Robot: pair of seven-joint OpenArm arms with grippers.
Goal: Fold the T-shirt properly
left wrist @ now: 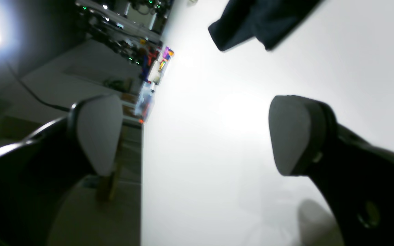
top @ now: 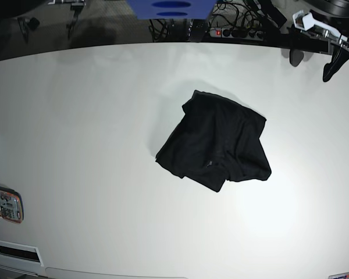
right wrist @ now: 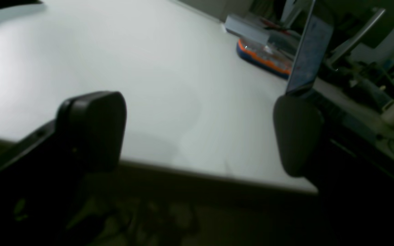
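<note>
The T-shirt (top: 218,139) lies rumpled on the tabletop (top: 87,145), one corner pointing down the base view (long axis unclear). Left gripper (left wrist: 195,136) and right gripper (right wrist: 200,135) gape empty.

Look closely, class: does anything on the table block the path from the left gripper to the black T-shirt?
Nothing visible does. Between the open left gripper and the T-shirt the base view shows only bare white table.

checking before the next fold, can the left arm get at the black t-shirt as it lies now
Probably yes: its hand is open, and nothing visible stands between it and the black T-shirt.
</note>
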